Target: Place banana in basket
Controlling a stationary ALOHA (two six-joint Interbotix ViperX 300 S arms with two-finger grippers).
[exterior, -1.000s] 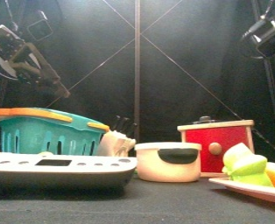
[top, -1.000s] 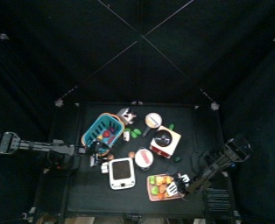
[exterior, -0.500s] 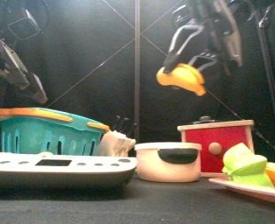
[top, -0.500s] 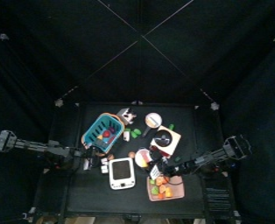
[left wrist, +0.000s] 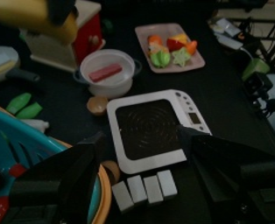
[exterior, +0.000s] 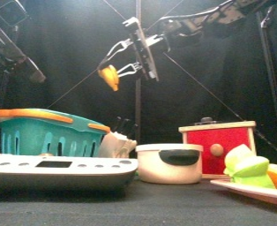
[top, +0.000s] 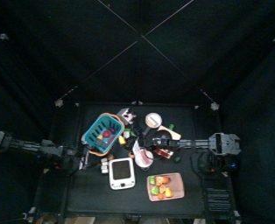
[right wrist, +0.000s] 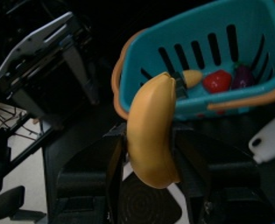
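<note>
The banana [right wrist: 151,131] is small and bright yellow, and my right gripper [right wrist: 150,179] is shut on it. In the front view the banana [exterior: 109,78] hangs high in the air, above the right end of the teal basket [exterior: 53,132], with the right gripper [exterior: 131,60] beside it. From above, the right gripper [top: 130,136] reaches across to the basket's [top: 105,129] right rim. The basket [right wrist: 204,61] holds some small fruits. My left gripper [top: 91,160] rests open in front of the basket, left of the white cooktop.
A white cooktop [exterior: 58,168] lies at the front left. A white bowl [exterior: 168,162] and a red box [exterior: 218,146] stand in the middle. The square fruit tray [top: 165,186] sits at the front right.
My right arm has swung from the fruit tray at the front right across to the left, carrying the banana up to the basket's right end. The left arm has barely moved.
</note>
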